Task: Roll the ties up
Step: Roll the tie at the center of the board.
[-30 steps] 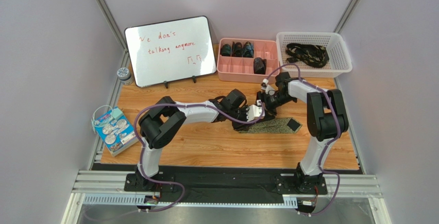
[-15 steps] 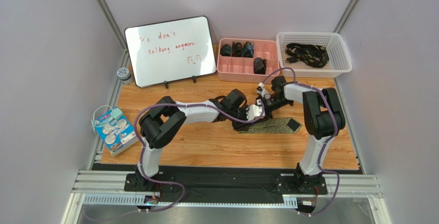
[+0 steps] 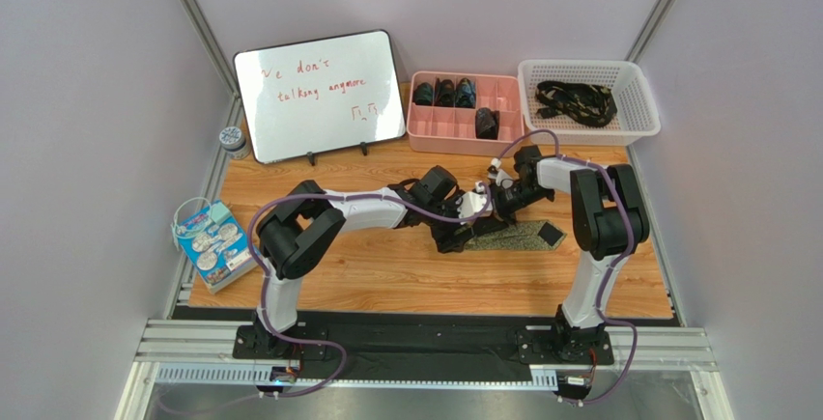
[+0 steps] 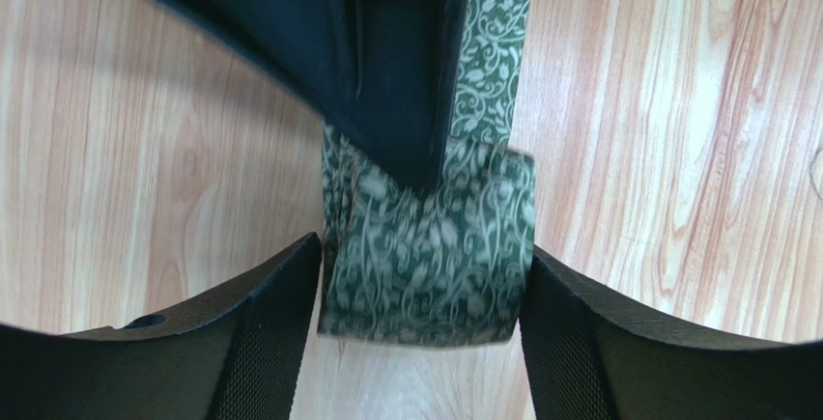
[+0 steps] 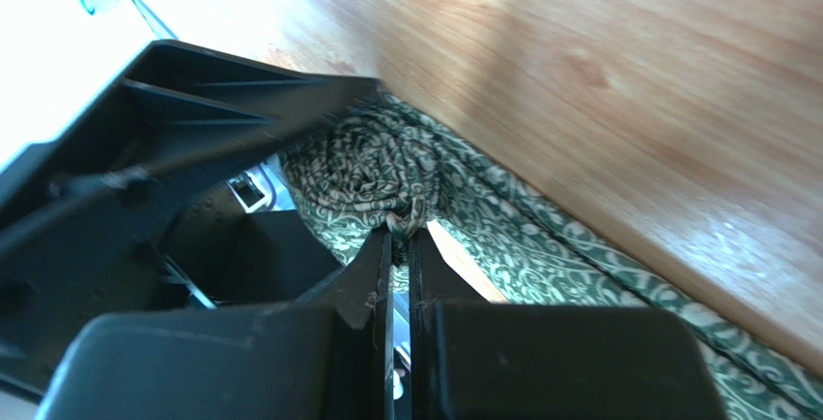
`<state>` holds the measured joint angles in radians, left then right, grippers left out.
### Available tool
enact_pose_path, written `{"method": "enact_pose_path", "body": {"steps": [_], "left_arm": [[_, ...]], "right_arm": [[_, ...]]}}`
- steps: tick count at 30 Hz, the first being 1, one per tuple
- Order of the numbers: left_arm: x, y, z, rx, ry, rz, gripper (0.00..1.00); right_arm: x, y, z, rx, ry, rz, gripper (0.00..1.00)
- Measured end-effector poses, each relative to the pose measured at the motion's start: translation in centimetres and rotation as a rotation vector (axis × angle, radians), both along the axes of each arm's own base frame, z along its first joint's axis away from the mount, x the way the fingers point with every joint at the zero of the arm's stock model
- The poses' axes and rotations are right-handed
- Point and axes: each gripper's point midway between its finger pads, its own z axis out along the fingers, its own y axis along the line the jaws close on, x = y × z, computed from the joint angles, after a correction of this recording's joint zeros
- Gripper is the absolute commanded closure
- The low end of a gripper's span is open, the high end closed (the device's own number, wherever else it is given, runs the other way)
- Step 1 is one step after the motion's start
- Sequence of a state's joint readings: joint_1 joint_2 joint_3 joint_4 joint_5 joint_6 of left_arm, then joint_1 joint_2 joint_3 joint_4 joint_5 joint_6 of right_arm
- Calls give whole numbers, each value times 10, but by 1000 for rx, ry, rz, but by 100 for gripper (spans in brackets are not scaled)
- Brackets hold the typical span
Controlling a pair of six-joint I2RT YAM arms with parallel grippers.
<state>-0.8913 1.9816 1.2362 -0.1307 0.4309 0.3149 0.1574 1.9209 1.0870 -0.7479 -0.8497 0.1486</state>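
An olive-green tie [image 3: 517, 237] with a pale vine pattern lies on the wooden table, its black end [image 3: 551, 235] to the right. Its left part is wound into a roll [image 4: 425, 256]. My left gripper [image 4: 420, 343] is open, with a finger close against each side of the roll. My right gripper [image 5: 399, 237] is shut on a pinch of fabric at the middle of the roll [image 5: 372, 169]. In the top view both grippers, left [image 3: 467, 230] and right [image 3: 496, 215], meet over the roll and hide it. The right gripper's black fingers [image 4: 386, 53] come down onto the roll from above.
A pink divided tray [image 3: 425, 135] holding rolled ties stands at the back. To its right, a white basket [image 3: 638, 101] holds black patterned ties [image 3: 578, 99]. A whiteboard [image 3: 319, 92] leans at the back left. A blue box [image 3: 214, 244] and a small tin [image 3: 232, 138] sit at the left edge.
My right gripper has closed on the middle of the roll and moved slightly down. My left jaws have widened around the roll and the left wrist has turned a little.
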Motion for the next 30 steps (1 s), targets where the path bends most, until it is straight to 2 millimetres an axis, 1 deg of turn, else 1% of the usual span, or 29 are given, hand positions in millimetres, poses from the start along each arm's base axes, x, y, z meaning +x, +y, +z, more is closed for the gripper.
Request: {"method": "enact_pose_path", "body": {"steps": [2,3,4,9,15,18,22,30], "left_arm": [[-2,6,1,-2,14,23,18],[-3,9,1,-4,19,33,7],[-4,12,1,-8,22,42,7],[-5,14,6,-50,26,63,6],[0,2,12,-137,-3,61,6],[3,0,12,-185,-26,63,9],[4,2,9,-219,-38,62,13],[11,-9,14,-288,-53,65,14]], "right_arm": [[0,-2,-2,-10,6,-4,100],[0,-3,-2,-16,7,-5,100],[0,-3,-3,-21,8,-5,100],[0,-7,-6,-55,18,-14,100],[2,-12,-9,-116,25,-17,100],[5,-19,-20,-193,23,-8,100],[5,-18,-20,-234,30,10,100],[5,-18,-20,-285,31,32,100]]}}
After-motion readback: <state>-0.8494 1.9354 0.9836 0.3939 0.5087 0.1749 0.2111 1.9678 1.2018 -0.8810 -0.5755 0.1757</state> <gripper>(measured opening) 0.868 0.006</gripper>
